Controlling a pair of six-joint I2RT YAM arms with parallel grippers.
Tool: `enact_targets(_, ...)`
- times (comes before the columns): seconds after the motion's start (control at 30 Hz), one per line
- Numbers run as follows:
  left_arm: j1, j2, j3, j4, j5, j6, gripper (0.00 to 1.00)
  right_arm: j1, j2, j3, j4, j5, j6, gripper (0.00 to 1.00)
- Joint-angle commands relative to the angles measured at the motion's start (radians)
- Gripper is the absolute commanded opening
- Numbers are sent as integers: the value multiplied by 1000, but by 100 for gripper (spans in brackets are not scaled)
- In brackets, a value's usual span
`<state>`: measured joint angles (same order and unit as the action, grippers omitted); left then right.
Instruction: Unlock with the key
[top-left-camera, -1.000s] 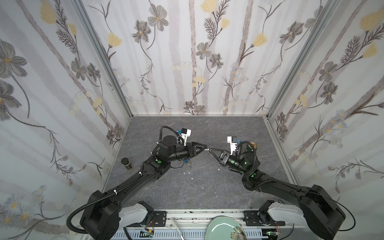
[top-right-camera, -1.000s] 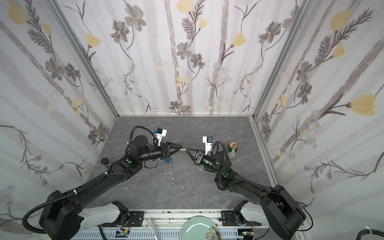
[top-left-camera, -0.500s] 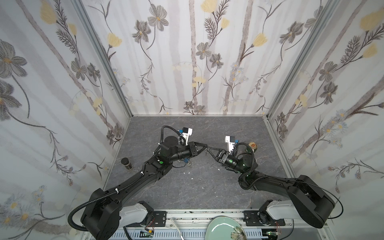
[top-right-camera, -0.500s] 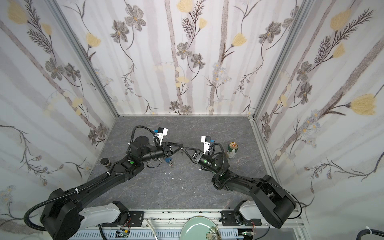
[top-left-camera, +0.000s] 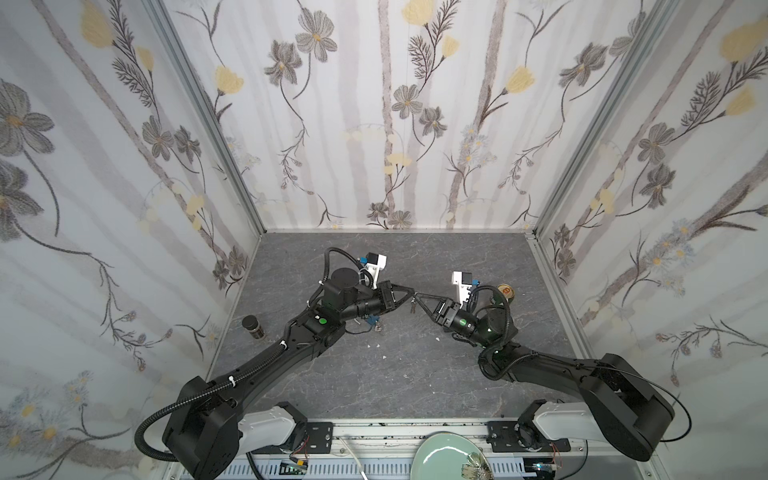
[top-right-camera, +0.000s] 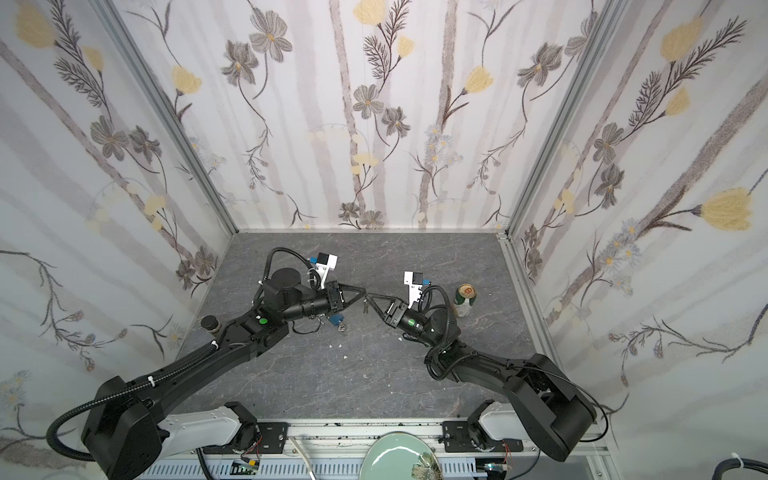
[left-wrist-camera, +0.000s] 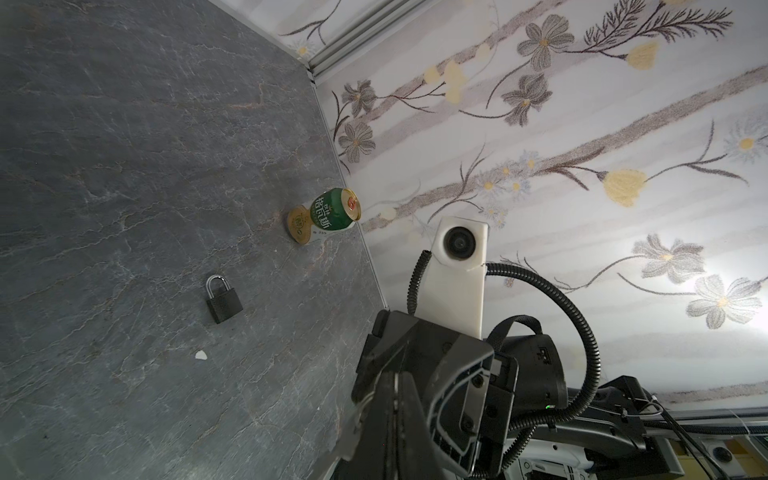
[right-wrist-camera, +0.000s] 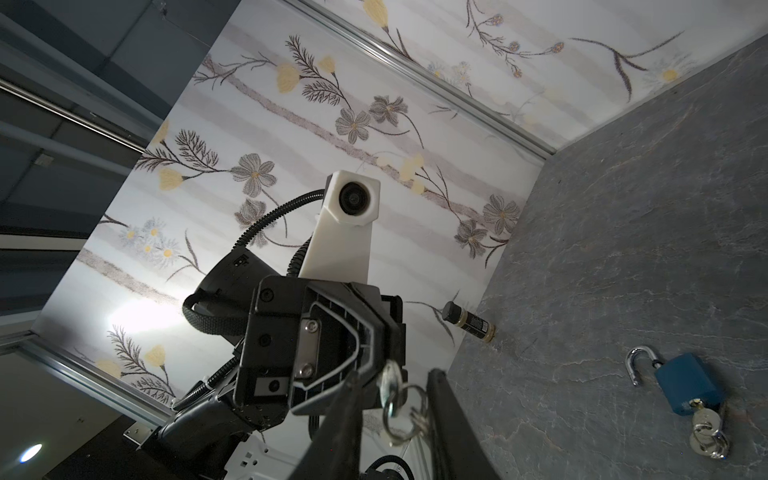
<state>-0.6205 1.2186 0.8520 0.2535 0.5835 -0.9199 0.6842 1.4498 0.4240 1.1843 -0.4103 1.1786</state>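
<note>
Metal and small, the key (right-wrist-camera: 390, 379) should be light, stiff and slippery, best pinched flat across its head, as the closed left hand (top-left-camera: 406, 294) grips it above the middle of the desk (top-left-camera: 374, 374), while the right hand (top-left-camera: 419, 300) stands open around its dangling ring (right-wrist-camera: 401, 415).

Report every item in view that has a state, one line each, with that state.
left claw, shut on the key
right claw, open, fingers either side of the ring
key, pinched in the left claw
ring, hanging below the key
blue padlock, shackle open, second key inserted, lying flat
black padlock, shackle shut, lying flat
green can, upright
dark bottle, upright, capped
</note>
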Motion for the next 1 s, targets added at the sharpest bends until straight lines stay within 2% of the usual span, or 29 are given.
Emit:
enact_targets(0.0,23,16,51,-133,51,72,0,-11,-52,-5,-148,-9,-105,36)
enact_targets(0.23,42,104,195,-447,167,234,0,-77,-175,-7,-389,-51,-229,39)
enact_targets(0.33,42,108,196,-431,210,233,0,-105,-203,-23,-362,-98,-221,40)
enact_targets(0.43,41,102,183,-381,232,207,0,-113,-199,-24,-303,-150,-204,46)
enact_targets(0.67,34,98,151,-253,281,140,0,-110,-113,-38,-56,-228,-99,52)
enact_targets(0.77,29,96,145,-236,286,133,0,-103,-70,-29,15,-250,-64,48)
enact_targets(0.97,26,88,135,-223,285,128,0,-79,2,-2,107,-292,-22,32)
